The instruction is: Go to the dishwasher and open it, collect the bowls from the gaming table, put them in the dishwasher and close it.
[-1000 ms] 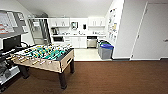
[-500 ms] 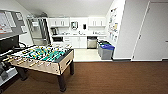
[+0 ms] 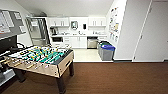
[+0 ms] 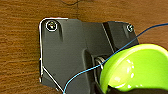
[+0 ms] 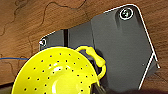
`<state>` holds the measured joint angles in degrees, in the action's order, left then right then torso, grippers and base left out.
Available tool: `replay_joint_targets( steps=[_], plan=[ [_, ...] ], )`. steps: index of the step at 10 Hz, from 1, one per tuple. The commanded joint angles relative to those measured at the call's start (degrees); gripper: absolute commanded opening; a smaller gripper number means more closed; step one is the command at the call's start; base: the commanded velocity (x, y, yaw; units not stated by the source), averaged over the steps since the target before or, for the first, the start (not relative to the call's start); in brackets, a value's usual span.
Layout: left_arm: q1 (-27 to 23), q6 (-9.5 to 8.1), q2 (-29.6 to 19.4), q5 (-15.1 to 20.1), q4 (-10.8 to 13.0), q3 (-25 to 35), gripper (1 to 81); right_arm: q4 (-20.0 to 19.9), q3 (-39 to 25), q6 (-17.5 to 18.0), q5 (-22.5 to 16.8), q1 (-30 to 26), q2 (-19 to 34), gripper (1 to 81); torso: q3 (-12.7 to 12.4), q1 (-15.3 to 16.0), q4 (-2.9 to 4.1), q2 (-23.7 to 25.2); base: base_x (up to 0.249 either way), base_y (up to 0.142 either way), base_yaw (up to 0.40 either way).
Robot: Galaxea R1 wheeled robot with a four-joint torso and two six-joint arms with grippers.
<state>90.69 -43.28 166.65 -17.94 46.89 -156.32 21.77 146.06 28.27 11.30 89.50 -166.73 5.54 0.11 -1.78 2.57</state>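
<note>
Compared with the head view half a second and a second before, the whole scene had shifted slightly: the foosball table (image 3: 41, 61) sat larger and lower in frame, so the camera was judged to have moved forward, not the furniture. The robot was taken to be driving toward the kitchenette with bowls in hand.

The dishwasher (image 3: 92, 43), a steel front under the white counter (image 3: 77, 35) at the far wall, was seen well ahead, beyond the blue-lidded bins (image 3: 107, 51). Its door looked closed at that range.

A lime green bowl (image 4: 140, 67) was seen close up in the left wrist view, cut off at the frame edge, over brown wood-look floor (image 4: 20, 50). A yellow perforated bowl with a handle loop (image 5: 56, 71), colander-like, was seen likewise in the right wrist view. Both appeared carried, but the jaws themselves were hidden: whether they were clamped on the bowls could not be told on either side.

A thin blue wire (image 4: 82, 75) crossed the left wrist view; its purpose was unclear. The gaming table was the foosball table.
</note>
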Motion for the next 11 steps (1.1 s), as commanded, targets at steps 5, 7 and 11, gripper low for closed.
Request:
replay_joint_targets(
  steps=[5,7,11],
  plan=[
    [-1.8,0.21,-0.7,1.8,-0.3,-0.2,1.0,1.0,-0.3,-0.2,-2.0,-2.0,0.4,1.0,0.0,0.0,0.00,0.0,0.133,-0.073,0.000],
    [-1.8,0.21,-0.7,1.7,-0.3,-0.2,1.0,1.0,-0.3,-0.2,-2.0,-2.0,0.4,1.0,0.0,0.0,0.00,0.0,0.132,-0.082,0.000],
    [-1.8,0.12,-0.9,1.5,-0.3,0.0,1.0,0.9,-0.3,-0.2,-2.0,-2.0,0.5,1.0,0.0,0.0,0.00,0.0,0.124,-0.017,0.000]
  ],
)
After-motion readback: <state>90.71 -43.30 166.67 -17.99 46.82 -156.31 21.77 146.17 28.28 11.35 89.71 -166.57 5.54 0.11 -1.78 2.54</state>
